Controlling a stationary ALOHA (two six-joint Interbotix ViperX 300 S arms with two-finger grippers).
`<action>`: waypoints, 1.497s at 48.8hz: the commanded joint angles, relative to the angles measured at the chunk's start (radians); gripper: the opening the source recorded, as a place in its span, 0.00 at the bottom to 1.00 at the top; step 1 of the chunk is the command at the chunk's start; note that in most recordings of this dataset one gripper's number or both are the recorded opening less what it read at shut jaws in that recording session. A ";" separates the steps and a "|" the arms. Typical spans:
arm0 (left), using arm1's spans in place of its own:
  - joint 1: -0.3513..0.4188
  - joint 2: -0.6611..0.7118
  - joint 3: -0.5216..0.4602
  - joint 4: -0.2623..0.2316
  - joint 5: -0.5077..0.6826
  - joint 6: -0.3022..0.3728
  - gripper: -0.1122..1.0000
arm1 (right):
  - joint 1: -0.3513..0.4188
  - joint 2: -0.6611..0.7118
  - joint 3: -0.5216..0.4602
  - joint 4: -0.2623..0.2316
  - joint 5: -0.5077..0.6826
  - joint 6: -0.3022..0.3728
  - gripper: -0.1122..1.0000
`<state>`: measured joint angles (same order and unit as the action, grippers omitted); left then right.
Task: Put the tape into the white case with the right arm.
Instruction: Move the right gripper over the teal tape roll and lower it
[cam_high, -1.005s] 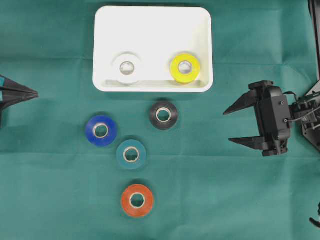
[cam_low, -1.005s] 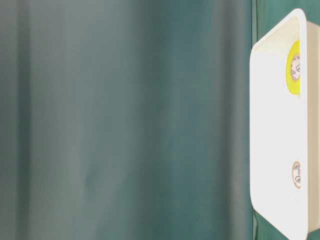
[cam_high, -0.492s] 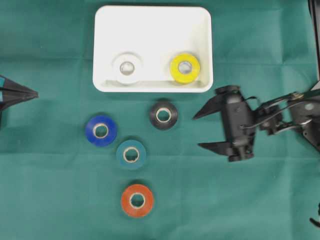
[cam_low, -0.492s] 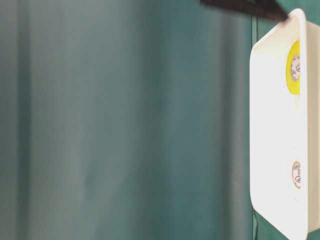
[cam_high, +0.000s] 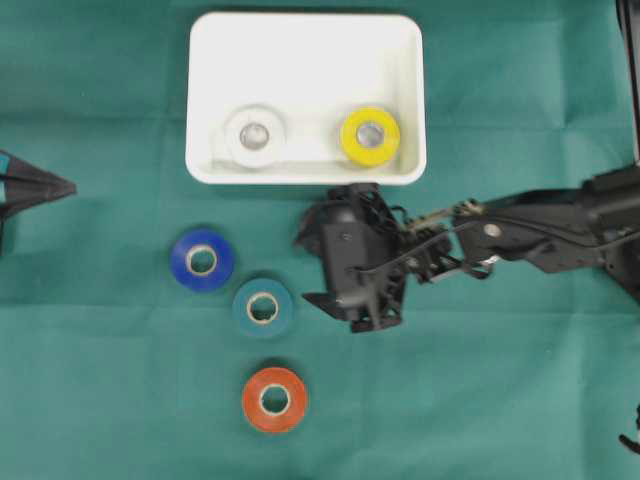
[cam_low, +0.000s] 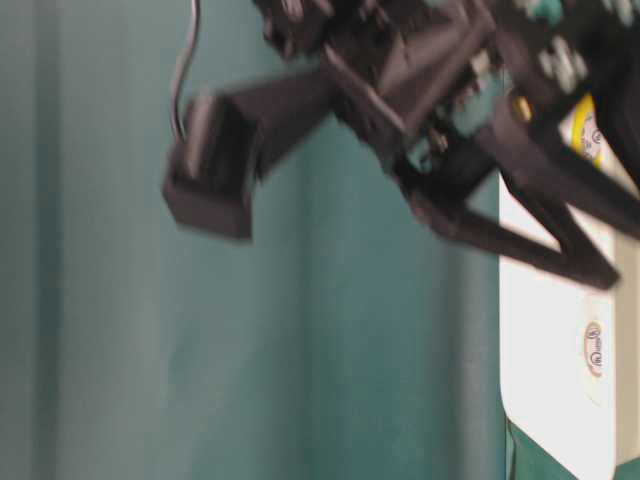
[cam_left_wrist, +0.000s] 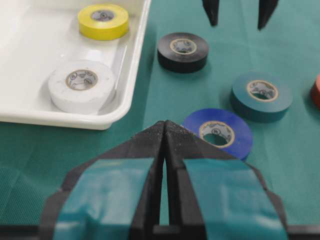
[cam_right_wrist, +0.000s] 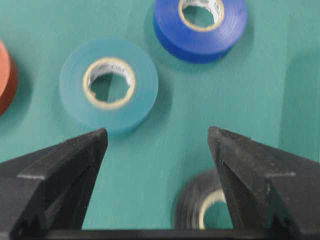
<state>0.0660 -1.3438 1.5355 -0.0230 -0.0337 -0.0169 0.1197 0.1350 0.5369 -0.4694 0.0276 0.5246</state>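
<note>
— Across the surface we see green cloth, wrinkled in places; what else lies on it?

— We count a blue roll, a teal roll and an orange roll loose. The white case holds a white roll and a yellow roll.

— And the black tape?

— On the cloth just below the case. Our right tool hangs over it, fingers spread and empty, hiding it from overhead. The left tool sits pressed closed at the left edge.
</note>
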 joint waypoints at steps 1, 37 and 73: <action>0.005 0.006 -0.012 0.000 -0.005 0.000 0.10 | 0.003 0.018 -0.067 -0.003 0.005 0.000 0.52; 0.005 0.005 -0.012 -0.002 -0.005 0.000 0.10 | 0.009 0.158 -0.206 -0.003 0.028 0.005 0.52; 0.005 0.005 -0.012 -0.002 -0.005 0.000 0.10 | 0.040 0.268 -0.336 -0.003 0.244 0.006 0.53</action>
<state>0.0660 -1.3453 1.5355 -0.0230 -0.0337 -0.0169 0.1580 0.4218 0.2255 -0.4694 0.2730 0.5292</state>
